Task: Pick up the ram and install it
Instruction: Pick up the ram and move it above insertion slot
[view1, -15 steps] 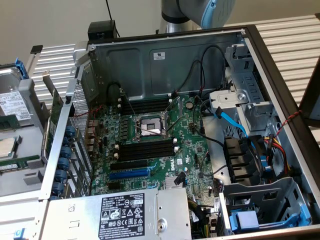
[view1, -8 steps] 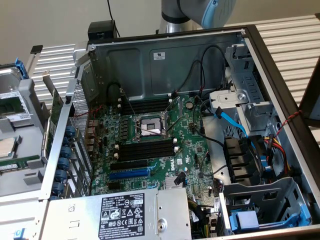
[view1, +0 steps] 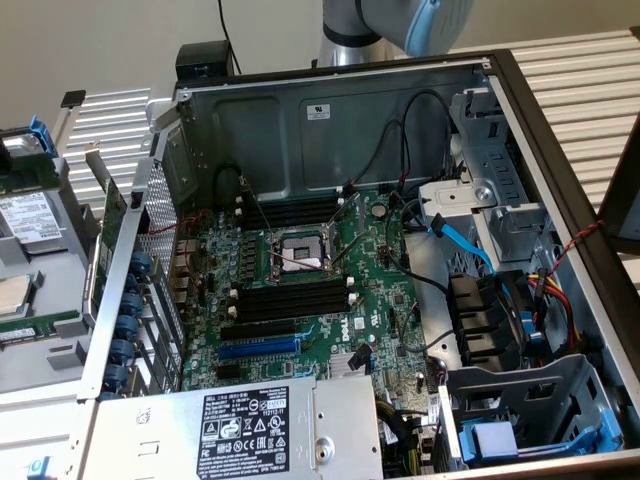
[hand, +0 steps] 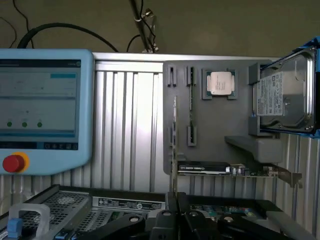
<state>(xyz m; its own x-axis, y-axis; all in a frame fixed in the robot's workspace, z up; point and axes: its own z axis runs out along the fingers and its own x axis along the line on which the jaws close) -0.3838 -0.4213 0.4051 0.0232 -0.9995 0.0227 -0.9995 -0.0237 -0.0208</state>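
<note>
Ribbed metal table (hand: 130, 115) is seen under a grey parts holder (hand: 220, 125), where one ram (hand: 191, 107) is stood on edge near the edge far from the hard drive (hand: 285, 97). The gripper (hand: 176, 207) is pressed together, holding another ram. Pick-up is judged done; staying closed is called for on the way to the case.

An open computer case (view1: 300, 140) holds a motherboard (view1: 385, 290) and power supply (view1: 200, 425).

1 computer case (view1: 300, 120), 1 motherboard (view1: 385, 270), 2 rams (hand: 191, 107), 1 processor (hand: 220, 82), 1 hard drive (hand: 282, 97), 1 pendant (hand: 45, 110)
</note>
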